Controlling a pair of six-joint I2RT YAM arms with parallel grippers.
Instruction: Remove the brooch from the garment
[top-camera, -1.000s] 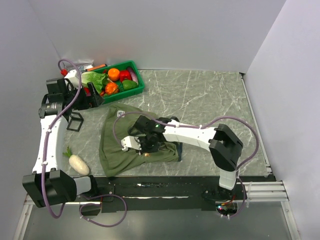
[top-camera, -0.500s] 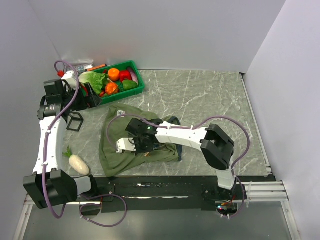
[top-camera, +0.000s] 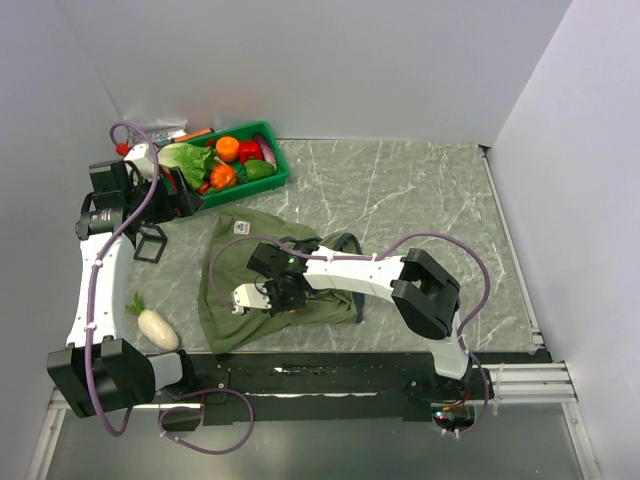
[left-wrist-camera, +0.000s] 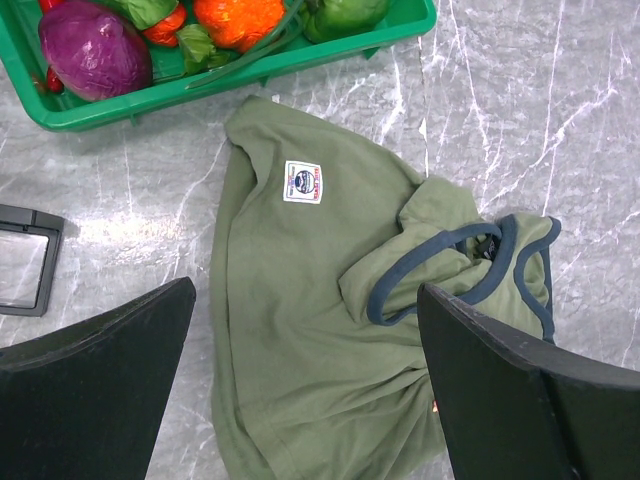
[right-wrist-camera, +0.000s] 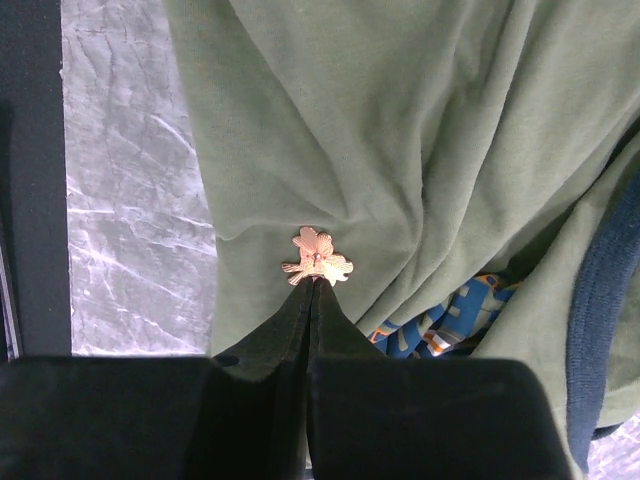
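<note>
The garment (top-camera: 222, 305) is an olive tank top with navy trim, lying crumpled on the marble table (top-camera: 420, 200). It also fills the left wrist view (left-wrist-camera: 290, 300) and the right wrist view (right-wrist-camera: 400, 120). The brooch (right-wrist-camera: 318, 257), a small pinkish flower-like pin, sits on its fabric. My right gripper (right-wrist-camera: 314, 282) is shut with its tips pinching the brooch's lower edge, and folds gather toward it. In the top view the right gripper (top-camera: 262, 298) covers the brooch. A red speck of the brooch (left-wrist-camera: 435, 406) peeks beside my left finger. My left gripper (left-wrist-camera: 307, 290) hangs open, high above the garment.
A green basket (top-camera: 272, 182) of vegetables stands at the back left. A black square frame (top-camera: 150, 243) lies left of the garment, and a white radish (top-camera: 157, 328) lies near the front left. The table's black front edge (right-wrist-camera: 30, 200) is close to the brooch.
My right gripper has stayed almost in place over the garment, still shut. The left arm has hardly moved.
</note>
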